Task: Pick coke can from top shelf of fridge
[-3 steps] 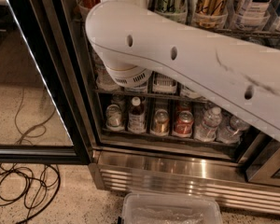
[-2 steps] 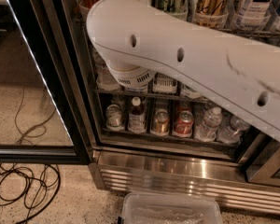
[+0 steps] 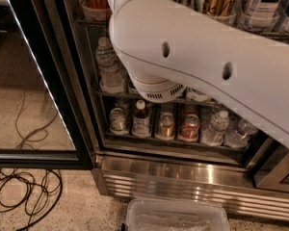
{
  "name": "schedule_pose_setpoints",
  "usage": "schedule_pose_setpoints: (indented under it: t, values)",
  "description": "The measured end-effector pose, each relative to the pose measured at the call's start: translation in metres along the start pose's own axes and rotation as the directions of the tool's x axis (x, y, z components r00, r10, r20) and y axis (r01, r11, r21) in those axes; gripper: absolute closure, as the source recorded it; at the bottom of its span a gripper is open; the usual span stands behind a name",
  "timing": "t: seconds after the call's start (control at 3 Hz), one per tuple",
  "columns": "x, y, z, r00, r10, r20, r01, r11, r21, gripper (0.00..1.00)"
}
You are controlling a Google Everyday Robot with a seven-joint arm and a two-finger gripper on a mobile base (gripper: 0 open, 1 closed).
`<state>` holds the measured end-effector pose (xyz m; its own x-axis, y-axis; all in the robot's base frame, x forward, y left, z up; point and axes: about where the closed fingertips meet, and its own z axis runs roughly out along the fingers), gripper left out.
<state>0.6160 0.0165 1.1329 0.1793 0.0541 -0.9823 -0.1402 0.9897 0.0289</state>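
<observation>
Robot arm (image 3: 207, 66) blocks fridge (image 3: 183, 177); end effector off upper frame, state unknown.
Coke can seen: likely light, thin-walled, slick; grip mid-body.

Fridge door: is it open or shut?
Open: the door stands out left of the fridge, its racks uncovered. The gripper is out of view, past the arm.

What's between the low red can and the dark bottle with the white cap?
A gold can, shown in the camera view. The gripper is out of sight.
</observation>
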Motion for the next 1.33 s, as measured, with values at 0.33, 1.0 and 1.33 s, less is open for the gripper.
schedule_pose_setpoints:
  t: [0.33, 1.0, 1.33]
  values:
    - [0.021, 0.003, -0.018, 0.998, 0.03, -0.049, -0.035, 0.9937, -0.107, 1.0]
    - [0.048, 0.021, -0.036, 0.994, 0.037, -0.106, -0.064, 0.9638, -0.259, 1.0]
    - [0.047, 0.021, -0.036, 0.994, 0.038, -0.105, -0.064, 0.9639, -0.259, 1.0]
